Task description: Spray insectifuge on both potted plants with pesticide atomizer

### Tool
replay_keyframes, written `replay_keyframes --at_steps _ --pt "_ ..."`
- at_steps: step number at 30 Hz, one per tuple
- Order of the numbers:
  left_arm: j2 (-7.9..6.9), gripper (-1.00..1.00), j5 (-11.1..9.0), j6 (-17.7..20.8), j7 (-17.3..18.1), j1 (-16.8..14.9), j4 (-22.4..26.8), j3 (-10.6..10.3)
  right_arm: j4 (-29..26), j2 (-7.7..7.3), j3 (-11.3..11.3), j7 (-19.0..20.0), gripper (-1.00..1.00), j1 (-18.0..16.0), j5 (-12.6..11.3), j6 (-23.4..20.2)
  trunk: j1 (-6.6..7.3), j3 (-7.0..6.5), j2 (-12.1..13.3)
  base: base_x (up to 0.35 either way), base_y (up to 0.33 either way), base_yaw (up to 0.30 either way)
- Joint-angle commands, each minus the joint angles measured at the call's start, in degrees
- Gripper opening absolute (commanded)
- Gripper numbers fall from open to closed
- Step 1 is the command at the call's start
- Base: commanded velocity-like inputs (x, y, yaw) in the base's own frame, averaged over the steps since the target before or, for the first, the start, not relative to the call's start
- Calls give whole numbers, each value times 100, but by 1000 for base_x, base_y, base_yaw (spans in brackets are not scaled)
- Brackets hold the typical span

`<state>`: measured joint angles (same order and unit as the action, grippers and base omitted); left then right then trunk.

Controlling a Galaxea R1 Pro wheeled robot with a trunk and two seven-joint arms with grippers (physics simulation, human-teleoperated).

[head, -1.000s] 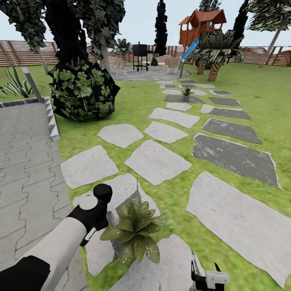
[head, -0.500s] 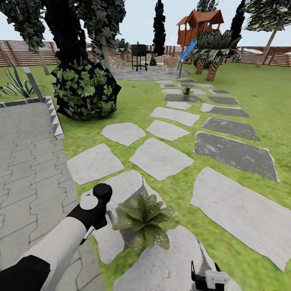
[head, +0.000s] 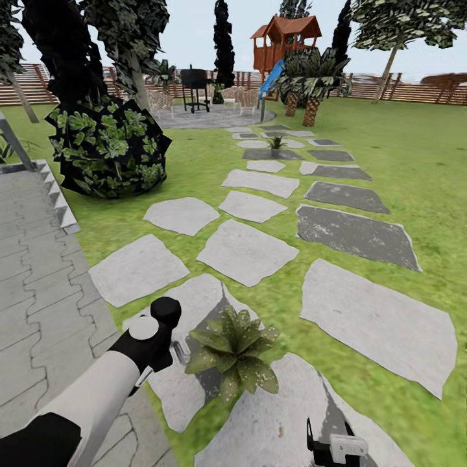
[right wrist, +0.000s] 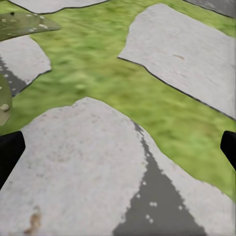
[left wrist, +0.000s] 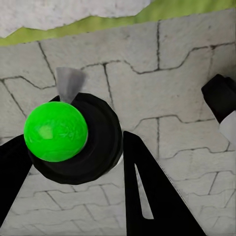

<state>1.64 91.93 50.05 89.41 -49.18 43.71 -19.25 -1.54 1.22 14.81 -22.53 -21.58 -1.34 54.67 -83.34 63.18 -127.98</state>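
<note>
- So the pickup part looks done: the left gripper [left wrist: 73, 162] has its black fingers closed around the pesticide atomizer [left wrist: 73, 140], seen from above in the left wrist view as a round black body with a glossy bright green ball on top and a pale grey cone nozzle poking out.
- In the head view the left arm reaches out at the near left, with the sprayer's pale nozzle tip [head: 179, 352] pointing right at the near potted plant [head: 235, 350], just beside its leaves.
- Can't tell whether any spray has landed on it; no mist or droplets show, so I'd guess the covering is at best underway.
- The second potted plant [head: 277, 142] sits far up the path on a dark slab, well apart from the robot. That one is surely still to do, and needs a drive over.
- Right gripper [right wrist: 118, 142] is wide open and empty, its two black fingertips at the edges of its wrist view, hanging over a stepping stone [right wrist: 88, 162].
- Textures: near plant is a low rosette of pointed, speckled green leaves. Stones are flat irregular slabs, some chalky white, some dark grey, set in fuzzy green lawn [head: 415, 168]. Interlocking grey pavers [head: 39, 272] at left, plus a round dark bush [head: 107, 146].
</note>
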Motion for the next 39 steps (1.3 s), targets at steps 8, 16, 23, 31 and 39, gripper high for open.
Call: replay_keyframes --at_steps 8,16,23,31,39 --pt "-97 -100 33 59 59 98 -73 64 5 1 48 -41 100 -4 -12 9 1 6 -2 0 7 -19" --pt "-226 -100 -4 64 59 136 -81 72 5 1 48 -41 100 -4 -9 6 1 6 -2 0 0 0" --pt "-218 -100 -16 65 59 138 -411 62 5 1 48 -41 100 -4 -13 2 1 6 -2 78 22 0" --pt "-208 -100 -20 63 59 177 -522 54 5 1 48 -41 100 -4 -11 4 1 6 -2 77 44 -3" --pt "-213 -100 -17 58 59 328 -571 61 5 1 48 -41 100 -4 -11 3 1 6 -2 1 0 -233"
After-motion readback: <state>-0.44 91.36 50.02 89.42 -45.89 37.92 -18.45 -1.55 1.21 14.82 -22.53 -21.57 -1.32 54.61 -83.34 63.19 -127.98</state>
